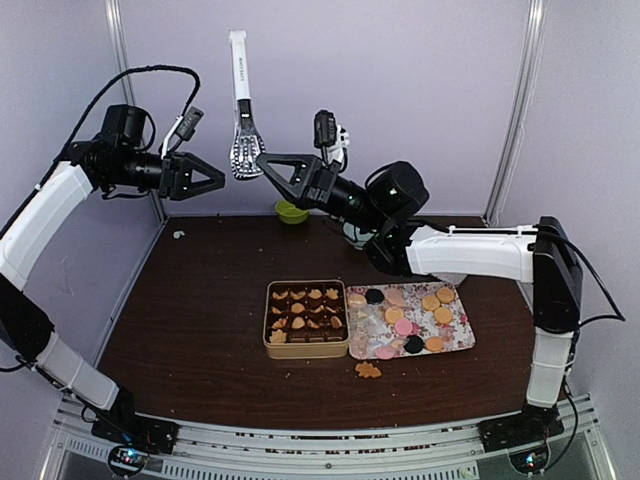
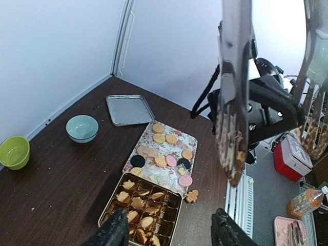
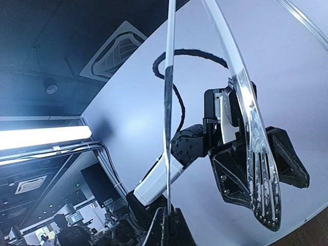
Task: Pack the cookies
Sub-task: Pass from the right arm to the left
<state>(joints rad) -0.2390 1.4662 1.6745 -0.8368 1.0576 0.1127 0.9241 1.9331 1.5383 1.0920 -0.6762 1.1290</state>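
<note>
Nearest the arm bases, a single tan cookie point(image 1: 368, 370) lies loose on the dark brown table point(image 1: 200, 320), just in front of where a tin and a tray meet. High above the table on the left hangs the left gripper point(image 1: 215, 179), jaws apart, pointing at the slotted heads of a pair of tongs point(image 1: 241, 100). Whether its fingertips touch the metal is hard to tell from here. The tongs stand upright with their white handle on top, and the right gripper point(image 1: 268, 163) is clamped on them near the heads from the other side. A green bowl point(image 1: 291, 211) sits at the back of the table. In the middle, a tan tin point(image 1: 306, 352) holds tan biscuits in dark paper cups. Right beside it, a floral tray point(image 1: 465, 340) carries more cookies point(image 1: 443, 315): round orange ones, some pink, some black.
</note>
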